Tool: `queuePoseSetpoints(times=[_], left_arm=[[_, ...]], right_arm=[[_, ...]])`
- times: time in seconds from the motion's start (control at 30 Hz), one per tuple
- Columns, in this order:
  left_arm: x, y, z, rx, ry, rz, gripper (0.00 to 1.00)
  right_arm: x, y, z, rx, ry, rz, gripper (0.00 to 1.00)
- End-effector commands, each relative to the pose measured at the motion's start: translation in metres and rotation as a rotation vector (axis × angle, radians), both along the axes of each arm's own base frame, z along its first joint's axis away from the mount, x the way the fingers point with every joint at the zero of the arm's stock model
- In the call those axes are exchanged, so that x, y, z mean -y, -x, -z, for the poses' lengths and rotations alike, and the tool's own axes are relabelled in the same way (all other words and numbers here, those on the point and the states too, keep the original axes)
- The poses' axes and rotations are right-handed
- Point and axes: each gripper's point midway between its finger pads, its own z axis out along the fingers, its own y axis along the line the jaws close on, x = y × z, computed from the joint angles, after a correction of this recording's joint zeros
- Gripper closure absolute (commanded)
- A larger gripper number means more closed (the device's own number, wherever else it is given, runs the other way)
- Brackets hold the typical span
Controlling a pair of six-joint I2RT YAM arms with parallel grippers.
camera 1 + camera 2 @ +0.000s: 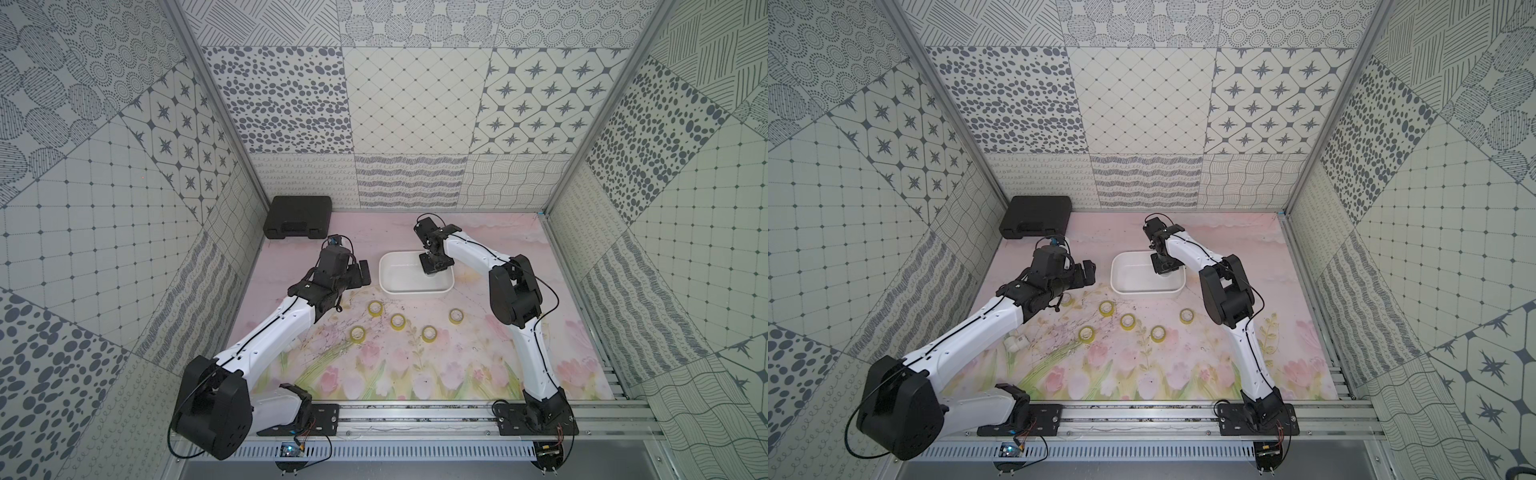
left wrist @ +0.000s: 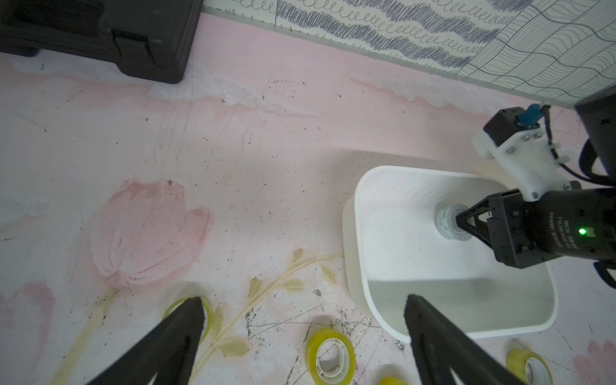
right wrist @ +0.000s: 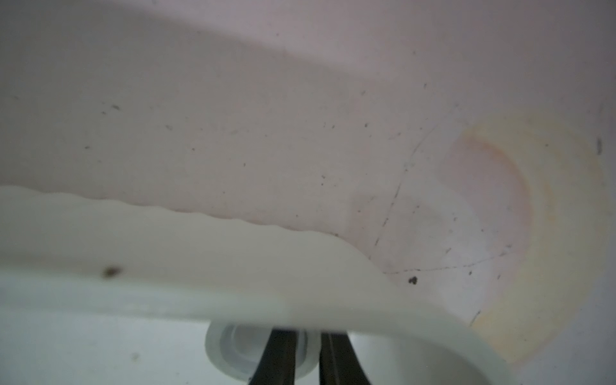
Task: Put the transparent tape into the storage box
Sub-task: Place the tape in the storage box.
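right tool [image 2: 457, 222] clamped on the colourless tape ring [image 2: 445, 220], one finger through its core, ring low inside the storage box [image 2: 350, 233]; contact with box floor: cannot tell. left tool [image 2: 304, 299] jaws wide apart, empty, above the table [image 1: 478, 374] just beside the box. six yellow tape rings [image 1: 397, 321] lie flat on the table in front of the box, well apart from the right tool.

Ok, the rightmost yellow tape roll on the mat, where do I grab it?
Come straight down: the roll lies flat, hole up. Pinch the ring wall, one finger inside the white core, one outside. Nothing crowds it, so probably any side.
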Motion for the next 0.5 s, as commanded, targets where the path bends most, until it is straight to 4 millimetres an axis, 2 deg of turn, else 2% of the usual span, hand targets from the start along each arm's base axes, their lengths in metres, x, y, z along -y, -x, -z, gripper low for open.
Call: queuePoseSetpoints(times=[0.0,0.1,0.17,0.33,0.47], left_arm=[[0.003,-0.001,-0.002,-0.004,-0.005,0.018,0.01],[0.002,-0.001,0.000,-0.008,-0.008,0.013,0.01],[0.002,0.000,0.002,-0.014,-0.012,0.011,0.01],[-0.001,0.001,0.004,-0.023,-0.016,-0.002,0.01],[-0.008,0.005,0.009,-0.030,-0.029,-0.033,0.01]], right_arm=[[0.001,-0.006,0.000,0.012,0.002,0.002,0.85],[0.001,-0.007,-0.004,0.017,-0.002,0.002,0.73],[0.000,-0.008,-0.008,0.025,-0.010,-0.001,0.69],[-0.004,-0.009,-0.025,0.051,-0.044,-0.001,0.67],[-0.008,-0.011,-0.056,0.102,-0.090,0.003,0.67]])
